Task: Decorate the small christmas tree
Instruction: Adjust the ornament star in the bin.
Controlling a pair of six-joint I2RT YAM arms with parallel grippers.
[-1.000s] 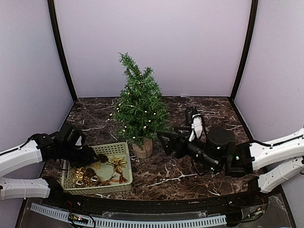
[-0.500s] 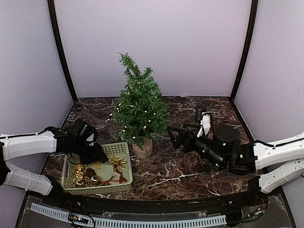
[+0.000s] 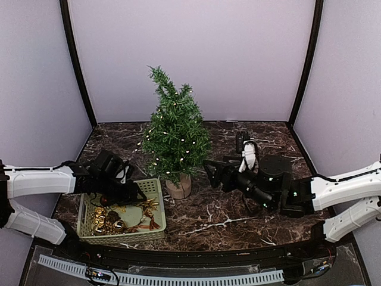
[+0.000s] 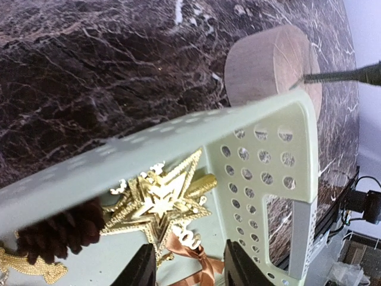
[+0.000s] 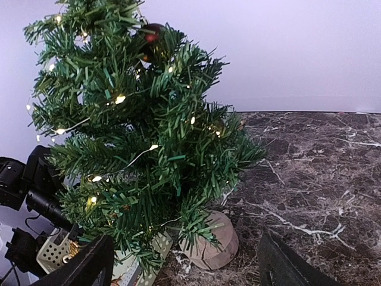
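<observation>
The small christmas tree [image 3: 174,138] stands at mid-table on its round tan base [image 3: 178,187], with lit string lights and a red ball [image 5: 152,33] near its top. It also fills the right wrist view [image 5: 137,131]. A pale green basket [image 3: 152,229] of ornaments sits just left of the base. My left gripper [image 3: 135,192] hangs open over the basket's right part. In the left wrist view it [image 4: 189,269] is just above a gold star [image 4: 158,199] and a brown ribbon [image 4: 193,256], holding nothing. My right gripper [image 3: 214,173] is open and empty, pointing at the tree from the right [image 5: 184,275].
A brown pine cone [image 4: 59,229] lies left of the star, and several gold ornaments [image 3: 110,221] fill the basket's left part. The basket's perforated wall [image 4: 262,161] stands close to the tree base [image 4: 274,65]. Purple walls enclose the dark marble table [image 3: 238,214].
My left gripper has moved right across the basket toward its tree-side end. My right gripper drew back a little, then shifted left toward the tree again, staying open.
</observation>
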